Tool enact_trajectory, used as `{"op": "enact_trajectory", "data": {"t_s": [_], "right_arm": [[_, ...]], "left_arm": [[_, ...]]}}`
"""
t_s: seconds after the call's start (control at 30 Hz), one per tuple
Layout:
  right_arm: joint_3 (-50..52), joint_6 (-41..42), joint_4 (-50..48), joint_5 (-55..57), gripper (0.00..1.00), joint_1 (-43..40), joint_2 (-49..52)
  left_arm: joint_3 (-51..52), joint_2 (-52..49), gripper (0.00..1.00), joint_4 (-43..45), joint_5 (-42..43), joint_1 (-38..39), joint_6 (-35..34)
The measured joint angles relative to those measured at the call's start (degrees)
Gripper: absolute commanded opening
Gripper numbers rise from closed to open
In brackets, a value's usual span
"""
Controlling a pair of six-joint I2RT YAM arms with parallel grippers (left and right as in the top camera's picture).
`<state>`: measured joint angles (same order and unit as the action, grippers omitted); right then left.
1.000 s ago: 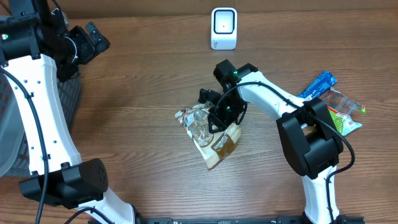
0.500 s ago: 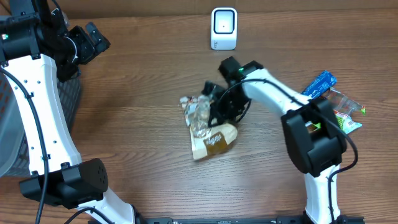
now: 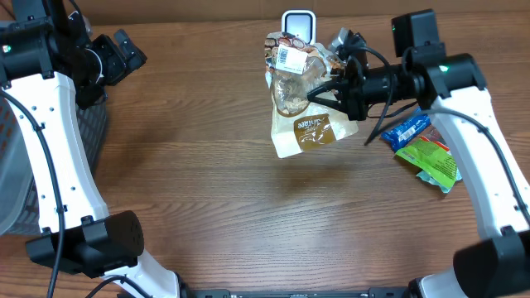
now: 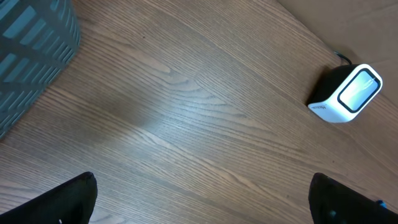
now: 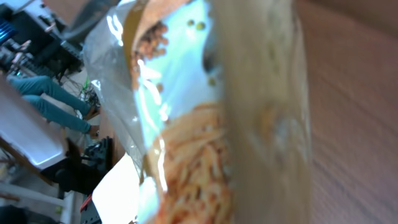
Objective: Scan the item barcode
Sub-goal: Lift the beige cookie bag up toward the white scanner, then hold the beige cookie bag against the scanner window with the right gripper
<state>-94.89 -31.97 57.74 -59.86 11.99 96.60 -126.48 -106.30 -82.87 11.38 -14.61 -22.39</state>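
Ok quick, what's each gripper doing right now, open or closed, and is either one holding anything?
Left gripper: open, holding nothing.
Right gripper: closed on the snack bag, which is lifted off the table.

A brown wooden table with long, streaked grain filled nearly the whole overhead view. Along the top edge of that frame ran a paler tan strip, plain and without grain. At the left edge stood a grey slatted basket. It reappeared in the upper left corner of the left wrist view, where a soft, pale sheen of light lay on the boards left of centre. In the right wrist view, the upper left showed a blurred room: a white desk surface, dark clutter and something teal, too blurred to identify.
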Motion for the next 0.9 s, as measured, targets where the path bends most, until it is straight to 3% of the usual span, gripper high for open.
{"op": "enact_trajectory", "data": {"t_s": [0.5,0.57,0.73,0.9], "right_arm": [[0.04,0.74,-2.82,2.34,0.04,0.35,-0.85],[0.07,4.83,-6.82,8.98,0.04,0.96,-0.85],[0.24,18.4,-17.44,38.62,0.04,6.21,0.55],[0.42,23.04,-31.28,67.87,0.04,12.33,6.75]], "left_arm": [[0.0,0.0,0.99,0.02,0.0,0.0,0.0],[0.0,-0.02,0.99,0.02,0.0,0.0,0.0],[0.0,0.0,1.0,0.02,0.0,0.0,0.0],[0.0,-0.02,1.0,-0.02,0.0,0.0,0.0]]}}
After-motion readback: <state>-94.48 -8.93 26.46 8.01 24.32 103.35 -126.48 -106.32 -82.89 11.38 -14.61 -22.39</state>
